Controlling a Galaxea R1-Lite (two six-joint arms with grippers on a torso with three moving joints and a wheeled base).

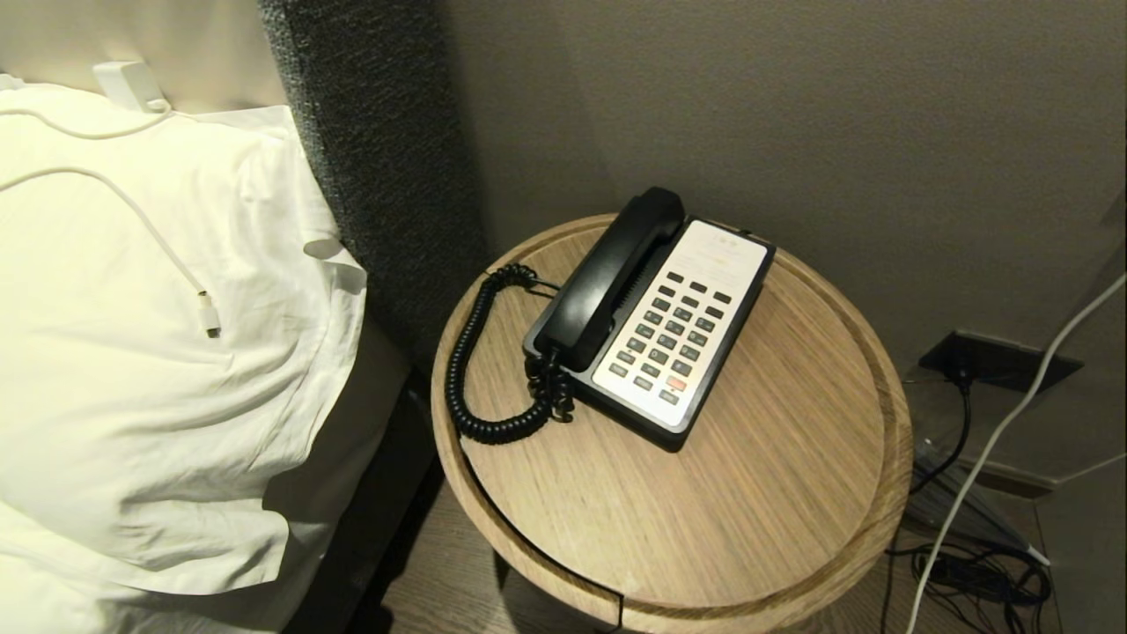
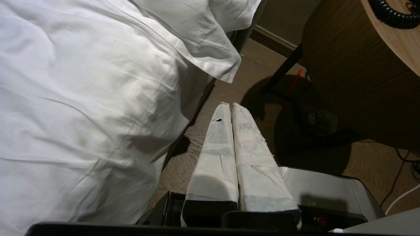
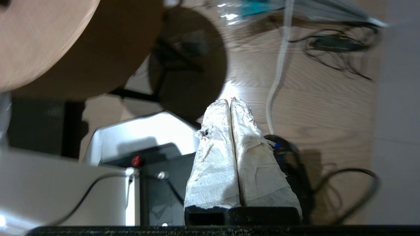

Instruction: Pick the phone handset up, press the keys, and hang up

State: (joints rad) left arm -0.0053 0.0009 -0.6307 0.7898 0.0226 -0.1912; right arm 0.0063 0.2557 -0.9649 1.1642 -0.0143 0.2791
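Observation:
The glossy black phone handset (image 1: 610,280) lies in its cradle along the left side of the phone, with its coiled cord (image 1: 480,370) looping onto the round wooden table (image 1: 775,458). The keys (image 1: 673,339), dark grey with one red-orange button, fill the cream faceplate. Neither arm shows in the head view. My left gripper (image 2: 229,105) is shut and empty, low beside the bed, with the table's edge and a bit of cord (image 2: 390,14) above and off to one side. My right gripper (image 3: 229,100) is shut and empty, hanging over the floor below the table's rim (image 3: 42,42).
A white pillow (image 1: 158,352) with a white charging cable (image 1: 208,317) lies left of the table, against a dark padded headboard (image 1: 379,141). Wall stands behind the table. On the floor to the right lie tangled black cables (image 1: 977,572) and a white cable (image 1: 1004,431).

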